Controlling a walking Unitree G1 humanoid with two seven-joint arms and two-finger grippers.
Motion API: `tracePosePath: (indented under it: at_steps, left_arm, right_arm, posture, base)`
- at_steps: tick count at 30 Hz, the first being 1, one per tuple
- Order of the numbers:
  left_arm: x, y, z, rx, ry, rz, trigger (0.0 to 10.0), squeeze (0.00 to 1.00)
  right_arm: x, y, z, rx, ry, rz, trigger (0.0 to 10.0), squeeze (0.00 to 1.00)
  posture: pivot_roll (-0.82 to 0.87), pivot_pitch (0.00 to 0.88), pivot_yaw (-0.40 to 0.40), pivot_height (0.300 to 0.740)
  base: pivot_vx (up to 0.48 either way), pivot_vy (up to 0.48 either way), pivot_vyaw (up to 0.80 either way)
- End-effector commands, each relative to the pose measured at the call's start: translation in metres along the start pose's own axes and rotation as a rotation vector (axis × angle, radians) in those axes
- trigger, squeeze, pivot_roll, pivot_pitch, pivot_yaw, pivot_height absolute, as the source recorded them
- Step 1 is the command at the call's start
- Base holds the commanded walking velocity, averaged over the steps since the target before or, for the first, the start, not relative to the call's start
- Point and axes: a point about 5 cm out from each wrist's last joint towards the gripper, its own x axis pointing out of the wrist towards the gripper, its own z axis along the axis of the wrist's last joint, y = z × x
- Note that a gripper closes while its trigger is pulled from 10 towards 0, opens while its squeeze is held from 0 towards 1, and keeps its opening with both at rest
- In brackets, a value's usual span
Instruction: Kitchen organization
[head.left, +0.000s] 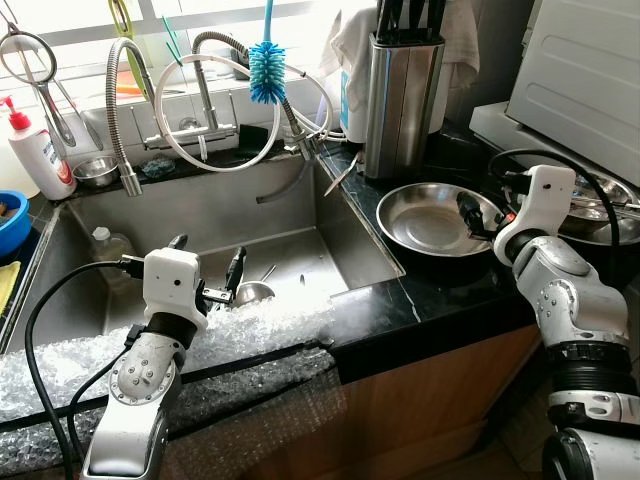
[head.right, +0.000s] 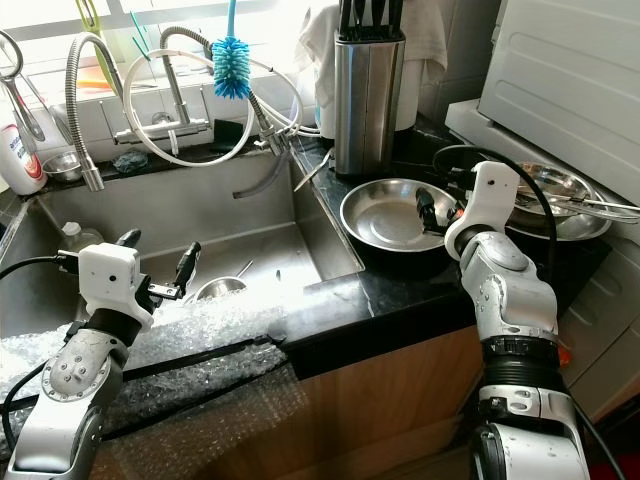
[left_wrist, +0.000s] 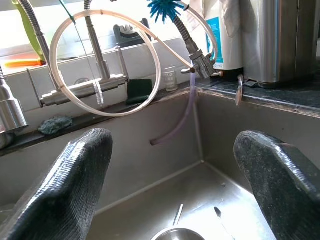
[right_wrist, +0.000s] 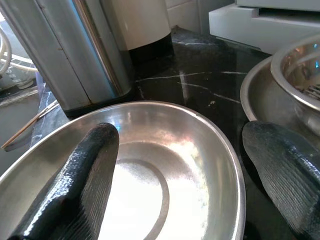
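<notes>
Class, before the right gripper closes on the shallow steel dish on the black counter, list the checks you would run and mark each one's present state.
1. Right gripper open wide: ok.
2. One finger over the shallow steel dish, the other outside its rim: ok.
3. Dish empty: ok.
4. Dish apart from the tall steel knife block: ok.
5. Left gripper open over the steel sink, away from the dish: ok.
6. Fingers actually touching the rim: cannot tell.
</notes>
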Motion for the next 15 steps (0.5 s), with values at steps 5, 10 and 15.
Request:
tracePosePath:
  at_steps: [5, 10, 15]
  left_arm:
    - [-0.001, 0.002, 0.004, 0.039, -0.009, -0.004, 10.0, 0.00]
    - [-0.003, 0.000, 0.003, 0.040, -0.005, -0.010, 10.0, 0.00]
    - [-0.003, -0.001, 0.003, 0.041, -0.003, -0.015, 10.0, 0.00]
  right_arm:
    - [0.004, 0.002, -0.001, 0.042, 0.021, -0.029, 10.0, 0.00]
    - [0.006, 0.002, -0.003, 0.056, 0.040, -0.037, 10.0, 0.00]
    - [0.008, 0.003, -0.007, 0.088, 0.063, -0.052, 10.0, 0.00]
  posture:
    - [-0.22, 0.000, 0.017, 0.740]
    - [-0.22, 0.000, 0.015, 0.740]
    - [-0.22, 0.000, 0.014, 0.740]
  base:
    - [0.000, 0.000, 0.00]
    - [0.000, 0.000, 0.00]
    - [0.000, 0.000, 0.00]
